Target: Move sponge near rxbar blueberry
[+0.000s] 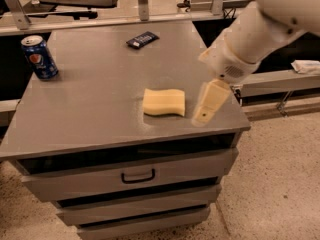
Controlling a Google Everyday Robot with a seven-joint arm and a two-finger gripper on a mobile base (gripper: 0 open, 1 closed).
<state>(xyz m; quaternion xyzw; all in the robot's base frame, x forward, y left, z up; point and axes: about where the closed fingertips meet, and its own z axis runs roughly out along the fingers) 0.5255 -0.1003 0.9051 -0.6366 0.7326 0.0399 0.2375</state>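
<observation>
Camera view: our cream tool (pixel 206 106) hangs just beside the pale yellow foam sponge (pixel 164 102); its grip we cannot judge.

The sponge (pixel 164 102), a pale yellow foam block with wavy edges, lies flat toward the front right of the grey surface (pixel 100 94). The rxbar blueberry (pixel 142 39), small, dark and flat, lies slantwise near the surface's far edge. The cream hand (pixel 202 116) hangs over the surface's front right corner.
</observation>
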